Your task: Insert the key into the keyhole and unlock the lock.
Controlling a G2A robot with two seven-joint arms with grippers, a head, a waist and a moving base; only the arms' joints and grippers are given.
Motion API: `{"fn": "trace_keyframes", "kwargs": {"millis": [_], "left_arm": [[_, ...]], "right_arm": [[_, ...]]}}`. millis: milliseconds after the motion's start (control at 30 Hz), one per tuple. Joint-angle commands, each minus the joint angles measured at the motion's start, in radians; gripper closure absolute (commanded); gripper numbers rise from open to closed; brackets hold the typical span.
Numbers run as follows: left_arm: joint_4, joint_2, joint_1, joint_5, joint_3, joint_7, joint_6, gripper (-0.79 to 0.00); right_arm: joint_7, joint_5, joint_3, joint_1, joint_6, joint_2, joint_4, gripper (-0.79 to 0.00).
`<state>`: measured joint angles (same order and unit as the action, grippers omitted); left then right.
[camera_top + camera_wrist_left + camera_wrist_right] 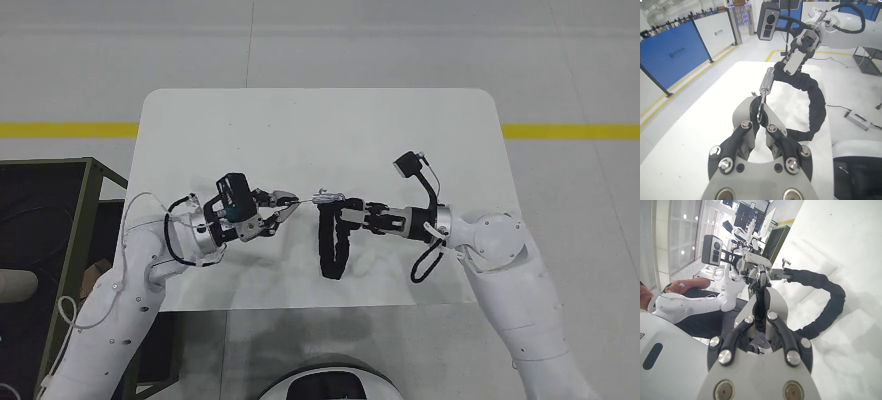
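The lock is a black fabric-covered cable (333, 250) with a shiny silver cylinder (767, 81) at one end, held above the white table (420, 130). My left gripper (759, 106) is shut on a small metal key (760, 110). The key's blade points into the keyhole end of the cylinder and touches it. My right gripper (763, 294) is shut on the cable just behind the cylinder (761, 274). The cable's loop (831, 294) hangs clear of the table. In the top view, the left gripper (287, 201) and right gripper (350, 210) face each other across the cylinder (328, 197).
A dark green-framed cart (60, 210) stands off the table's left edge. The white tabletop stretches wide behind and to both sides of the grippers. A small grey box with a cord (857, 119) lies on the floor beyond the table.
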<state>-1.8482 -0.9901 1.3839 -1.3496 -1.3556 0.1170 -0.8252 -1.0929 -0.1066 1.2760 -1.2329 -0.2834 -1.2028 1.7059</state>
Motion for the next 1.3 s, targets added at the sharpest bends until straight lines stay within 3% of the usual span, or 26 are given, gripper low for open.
{"fn": "trace_keyframes", "kwargs": {"millis": [0, 133, 200, 233, 267, 433, 533, 600, 700, 800, 833, 867, 1133, 1267], "left_arm": [[0.009, -0.001, 0.000, -0.144, 0.010, 0.137, 0.026, 0.000], [0.054, -0.001, 0.003, -0.296, 0.034, 0.280, 0.079, 0.000], [0.097, -0.006, -0.002, -0.246, 0.042, 0.283, 0.073, 0.000], [0.115, -0.010, -0.006, -0.192, 0.044, 0.268, 0.070, -0.132], [0.127, -0.014, -0.012, -0.124, 0.045, 0.249, 0.057, -0.785], [0.175, -0.027, -0.024, 0.333, 0.035, -0.002, 0.020, -0.785], [0.186, -0.025, -0.010, 0.731, 0.020, -0.202, 0.051, -0.785], [0.181, -0.020, 0.008, 1.062, 0.007, -0.351, 0.122, -0.785], [0.171, -0.009, 0.034, 1.569, -0.026, -0.619, 0.337, -0.785], [0.175, -0.004, 0.063, 1.870, -0.065, -0.789, 0.458, -0.785], [0.173, -0.004, 0.072, 1.913, -0.067, -0.827, 0.479, -0.785], [0.171, -0.004, 0.081, 1.940, -0.064, -0.854, 0.492, -0.785], [0.168, -0.006, 0.093, 1.944, -0.061, -0.857, 0.499, -0.785], [0.168, -0.006, 0.093, 1.944, -0.061, -0.857, 0.499, -0.785]], "right_arm": [[0.001, 0.000, -0.001, 0.001, 0.001, 0.001, 0.000, 0.000], [0.009, -0.001, -0.001, 0.002, 0.003, 0.004, -0.003, 0.000], [0.023, 0.017, 0.003, 0.002, 0.009, 0.006, -0.003, 0.000], [0.031, 0.031, 0.005, 0.000, 0.012, 0.007, -0.001, 0.000], [0.042, 0.046, 0.008, -0.002, 0.016, 0.008, 0.001, 0.000], [0.119, 0.164, 0.034, -0.021, 0.049, 0.016, 0.018, 0.000], [0.164, 0.232, 0.048, -0.036, 0.078, 0.021, 0.028, 0.000], [0.198, 0.303, 0.059, -0.041, 0.109, 0.025, 0.031, 0.000], [0.245, 0.380, 0.058, -0.051, 0.171, 0.027, 0.021, 0.000], [0.264, 0.381, 0.046, -0.046, 0.229, 0.025, -0.004, 0.000], [0.265, 0.386, 0.041, -0.040, 0.243, 0.024, -0.013, -0.243], [0.265, 0.407, 0.034, -0.033, 0.254, 0.024, -0.018, -0.785], [0.278, 0.570, -0.008, -0.016, 0.261, 0.029, -0.006, -0.785], [0.361, 0.683, 0.007, -0.044, 0.220, 0.036, 0.063, -0.785]]}}
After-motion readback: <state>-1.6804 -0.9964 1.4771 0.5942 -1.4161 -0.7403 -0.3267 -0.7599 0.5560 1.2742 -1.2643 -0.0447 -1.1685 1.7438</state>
